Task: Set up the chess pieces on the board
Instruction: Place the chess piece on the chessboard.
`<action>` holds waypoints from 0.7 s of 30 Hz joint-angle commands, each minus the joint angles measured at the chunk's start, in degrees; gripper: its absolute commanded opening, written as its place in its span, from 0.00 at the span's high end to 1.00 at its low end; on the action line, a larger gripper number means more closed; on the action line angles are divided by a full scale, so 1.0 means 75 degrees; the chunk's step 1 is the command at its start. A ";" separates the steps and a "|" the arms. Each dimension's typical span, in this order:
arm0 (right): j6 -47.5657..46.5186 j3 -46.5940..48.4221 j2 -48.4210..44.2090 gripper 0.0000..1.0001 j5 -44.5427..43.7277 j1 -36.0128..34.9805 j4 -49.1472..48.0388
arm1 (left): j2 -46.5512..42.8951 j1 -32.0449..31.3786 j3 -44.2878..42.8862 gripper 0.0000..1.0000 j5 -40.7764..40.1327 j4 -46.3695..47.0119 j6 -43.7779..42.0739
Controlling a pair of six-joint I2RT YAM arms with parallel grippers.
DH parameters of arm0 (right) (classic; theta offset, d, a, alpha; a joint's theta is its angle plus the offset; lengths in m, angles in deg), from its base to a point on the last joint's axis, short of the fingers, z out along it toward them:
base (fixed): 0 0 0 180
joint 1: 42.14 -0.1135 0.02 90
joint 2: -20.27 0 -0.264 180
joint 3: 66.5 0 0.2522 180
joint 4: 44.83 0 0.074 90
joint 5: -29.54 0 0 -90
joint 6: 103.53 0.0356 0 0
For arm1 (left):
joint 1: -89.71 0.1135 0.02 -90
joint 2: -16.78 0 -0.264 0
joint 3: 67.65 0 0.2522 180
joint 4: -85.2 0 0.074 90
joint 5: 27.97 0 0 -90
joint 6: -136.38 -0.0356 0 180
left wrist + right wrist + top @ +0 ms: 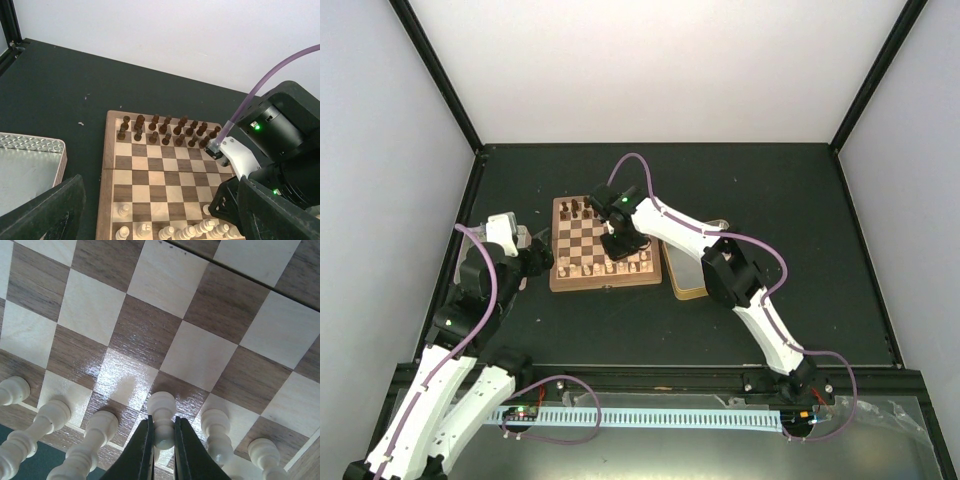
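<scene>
Chess pieces of pale wood stand in a row along the lower edge of the right wrist view, on the nearest squares of the board; one pale piece at lower centre is pinched between the fingers of the right gripper; in the top view the board sits mid-frame, dark chessmen at its upper left; the left gripper hovers just left of it, jaws spread; a metal tin lies just beside its right edge.
</scene>
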 commanded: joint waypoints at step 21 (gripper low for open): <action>0.0071 0.0442 -0.0119 0.75 -0.0468 -0.0093 0.0027 | 0.0009 0.0017 0.0010 0.14 0.0143 0.0032 -0.0172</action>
